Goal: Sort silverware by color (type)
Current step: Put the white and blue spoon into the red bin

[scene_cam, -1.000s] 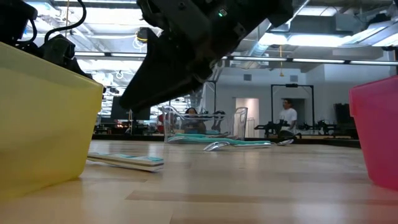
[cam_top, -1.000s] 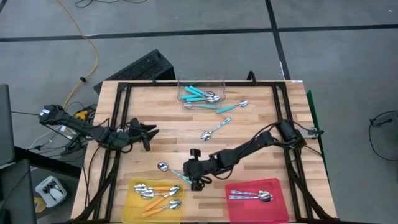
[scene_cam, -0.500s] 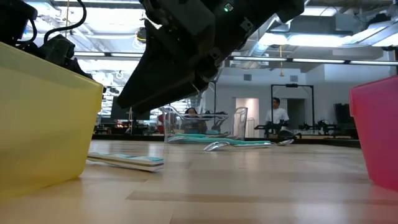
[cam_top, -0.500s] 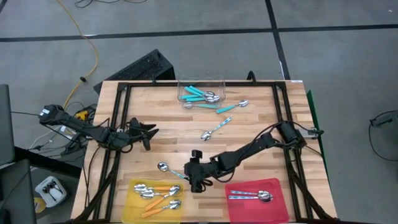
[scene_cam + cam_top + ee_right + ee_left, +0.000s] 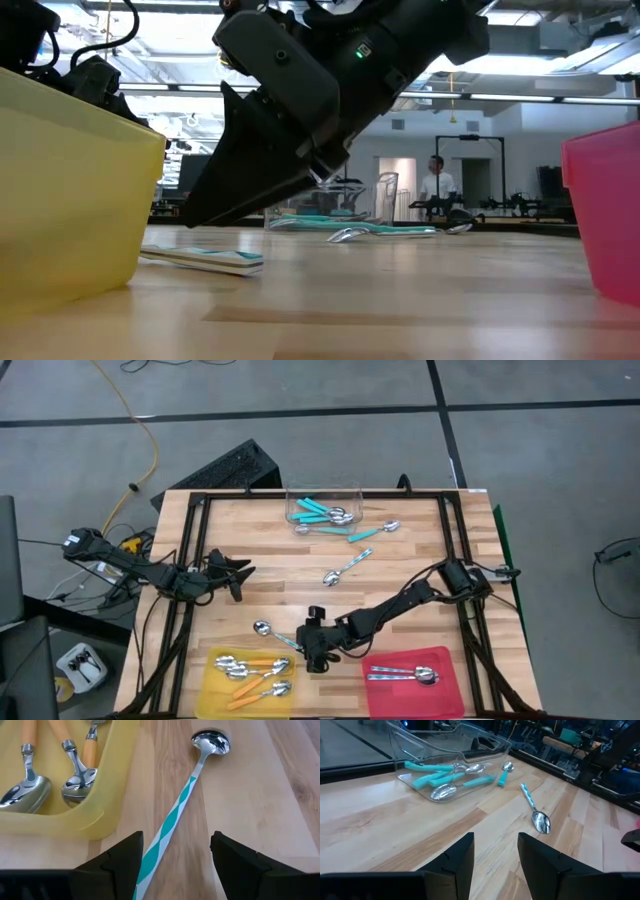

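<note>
The left gripper [image 5: 240,572] waited near the table's left edge, its fingers [image 5: 457,857] apart and holding nothing. The yellow tray [image 5: 212,695] at the near left held orange-handled spoons [image 5: 250,673]. Just beside it, the right gripper [image 5: 308,658] hovered with fingers [image 5: 239,857] spread wide over a teal-striped spoon [image 5: 180,805] lying on the wood. The red tray [image 5: 445,660] held teal-striped spoons [image 5: 402,675]. At the far edge, a clear tub [image 5: 322,495] held teal spoons [image 5: 318,510].

overhead camera looks straight down, low one level across the table [image 5: 400,550]; 2 wrist cameras sit close above it.
</note>
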Controlling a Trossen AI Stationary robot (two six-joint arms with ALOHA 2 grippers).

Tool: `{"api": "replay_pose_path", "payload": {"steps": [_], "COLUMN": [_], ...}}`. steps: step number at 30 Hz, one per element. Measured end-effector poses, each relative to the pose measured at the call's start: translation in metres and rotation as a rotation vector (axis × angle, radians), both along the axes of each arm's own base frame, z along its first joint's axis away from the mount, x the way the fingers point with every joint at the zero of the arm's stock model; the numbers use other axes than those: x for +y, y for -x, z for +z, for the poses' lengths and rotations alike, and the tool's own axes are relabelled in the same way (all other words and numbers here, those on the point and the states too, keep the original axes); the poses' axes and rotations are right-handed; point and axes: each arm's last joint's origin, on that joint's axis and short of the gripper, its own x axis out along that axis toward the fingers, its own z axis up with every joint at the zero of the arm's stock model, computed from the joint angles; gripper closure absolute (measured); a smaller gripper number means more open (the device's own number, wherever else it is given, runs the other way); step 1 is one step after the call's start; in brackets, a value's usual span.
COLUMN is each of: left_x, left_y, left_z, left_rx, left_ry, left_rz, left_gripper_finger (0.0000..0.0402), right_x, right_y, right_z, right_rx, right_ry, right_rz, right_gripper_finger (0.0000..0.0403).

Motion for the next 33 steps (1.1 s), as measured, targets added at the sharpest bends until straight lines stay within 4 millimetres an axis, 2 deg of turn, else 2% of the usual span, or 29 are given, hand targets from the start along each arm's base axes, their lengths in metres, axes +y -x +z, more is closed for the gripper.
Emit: {"api": "replay_pose_path", "payload": {"steps": [4, 6, 11, 18, 26, 33], "left_x": [-0.001, -0.003, -0.012, -0.021, -0.033, -0.043], "left_y": [-0.001, -0.002, -0.008, -0.019, -0.039, -0.059], "left_z": [0.000, 0.003, 0.026, 0.050, 0.048, 0.047], "left_rx": [-0.020, 0.019, 0.079, 0.120, 0.268, 0.390], "left_ry": [0.050, 0.092, 0.187, 0.159, 0.208, 0.120], "left_rz": [-0.015, -0.106, -0.348, -0.545, -0.698, -0.843], "left_gripper_finger": [0.0265, 0.0265, 0.0265, 0.0265, 0.0265, 0.0265], "right_x": [-0.002, -0.006, -0.021, -0.032, -0.032, -0.032], "right_y": [0.001, 0.002, 0.006, 0.006, 0.006, 0.005], "right_z": [-0.002, 0.000, 0.014, 0.012, 0.012, 0.012], "right_rx": [0.021, 0.041, 0.096, 0.131, 0.127, 0.125], "right_ry": [0.008, 0.025, 0.062, 0.072, 0.072, 0.072], "right_rz": [-0.003, 0.000, -0.017, -0.039, -0.037, -0.037], "right_gripper_finger": [0.0148, 0.0148, 0.0148, 0.0148, 0.0148, 0.0148]}}
